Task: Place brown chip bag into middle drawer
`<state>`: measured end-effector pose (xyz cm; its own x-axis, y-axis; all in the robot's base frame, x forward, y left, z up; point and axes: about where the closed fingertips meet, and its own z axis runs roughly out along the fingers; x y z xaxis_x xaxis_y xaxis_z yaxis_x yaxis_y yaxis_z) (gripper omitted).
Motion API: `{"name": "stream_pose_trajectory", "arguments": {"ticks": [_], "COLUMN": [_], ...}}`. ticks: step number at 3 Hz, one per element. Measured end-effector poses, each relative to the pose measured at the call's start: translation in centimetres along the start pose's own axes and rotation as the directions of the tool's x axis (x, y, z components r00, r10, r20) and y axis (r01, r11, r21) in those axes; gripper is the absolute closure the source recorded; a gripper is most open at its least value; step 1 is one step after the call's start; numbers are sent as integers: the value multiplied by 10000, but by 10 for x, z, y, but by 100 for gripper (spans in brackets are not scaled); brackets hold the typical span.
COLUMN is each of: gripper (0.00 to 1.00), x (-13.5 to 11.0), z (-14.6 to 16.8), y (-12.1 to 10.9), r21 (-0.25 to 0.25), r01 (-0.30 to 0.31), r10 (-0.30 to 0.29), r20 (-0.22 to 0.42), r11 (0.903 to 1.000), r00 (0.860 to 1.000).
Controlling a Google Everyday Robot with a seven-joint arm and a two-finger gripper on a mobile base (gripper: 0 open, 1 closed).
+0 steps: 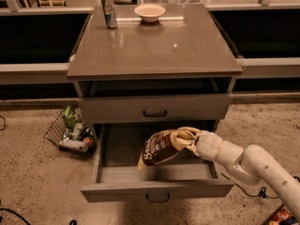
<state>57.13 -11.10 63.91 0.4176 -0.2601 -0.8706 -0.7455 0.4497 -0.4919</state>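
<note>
gripper (pixel 186 139) lower centre, pinching brown chip bag (pixel 158 150) by 1 end | above middle drawer (pixel 117 159) | risk: drooping bag may catch front wall

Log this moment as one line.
gripper: over open middle drawer | jaws: shut on brown chip bag | bag: tilted, not released

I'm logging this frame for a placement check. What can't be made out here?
All in the camera view:
- Whether the brown chip bag, held by the gripper over the middle drawer, touches the drawer floor: there is no side view.
- Drawer floor beneath the bag: hidden by the bag.
- The arm: cut off by the right edge.
- Label on the can: too small to read.
</note>
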Motion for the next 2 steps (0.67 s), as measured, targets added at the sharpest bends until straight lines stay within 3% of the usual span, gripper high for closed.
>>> {"name": "stream_pose_trajectory", "arguments": {"ticks": [1,2], "gripper": [100,100], "x": [48,48], "z": [-1,-1], "y": [-1,-1], "r21": [-469,-470], "r01": [-112,-112], "r10": [64,64], "r20": [-1011,-1011], "r11": [9988,9988], "r00": [9949,9949]}}
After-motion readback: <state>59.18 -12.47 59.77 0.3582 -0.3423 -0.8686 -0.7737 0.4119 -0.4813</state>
